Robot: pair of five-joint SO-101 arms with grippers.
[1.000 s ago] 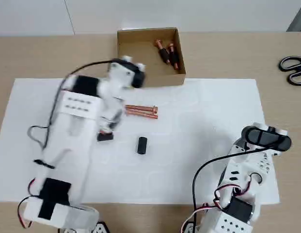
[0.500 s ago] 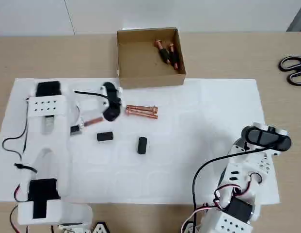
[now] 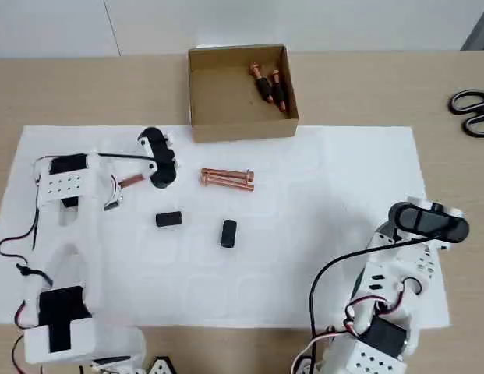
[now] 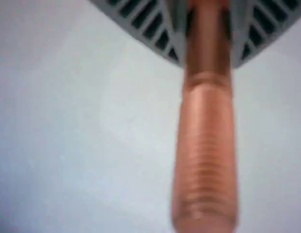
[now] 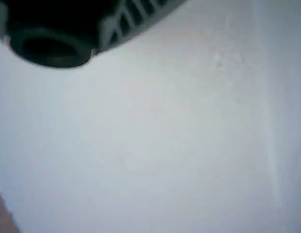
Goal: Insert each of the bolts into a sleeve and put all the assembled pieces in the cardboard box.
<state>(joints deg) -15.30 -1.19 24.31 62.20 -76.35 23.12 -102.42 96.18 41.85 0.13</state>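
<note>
1. We are watching the left gripper [image 4: 207, 22] clenching a copper bolt [image 4: 204, 160] at the left of the high view, over the white paper sheet [image 3: 327, 257]. Much of the shank is sticking out past the jaws, so we are judging that it could swivel or slip if its tip meets a rim off-axis.
2. The right gripper [image 5: 82, 29] seems to us to be clamping a black sleeve [image 5: 48, 46]. That arm is sitting at the lower right of the high view, well apart from the bolt. Any tilt between the two parts at the meeting could be jamming the tip against the bore's edge or pushing the sleeve out of the grip.
3. Two loose bolts [image 3: 226, 178] are lying side by side near the centre, just below the cardboard box [image 3: 196, 93]. A first loose sleeve [image 3: 169, 220] and a second loose sleeve [image 3: 228, 233] are lying lower down. All are round, so a passing arm could be sending them rolling.
4. The box, at top centre, is holding two assembled pieces [image 3: 269, 84] toward its right side.
5. The held bolt is showing a copper colour, smooth by the jaws, finely threaded toward a blunt tip. The held sleeve is looking like a short black cylinder with an open bore.
</note>
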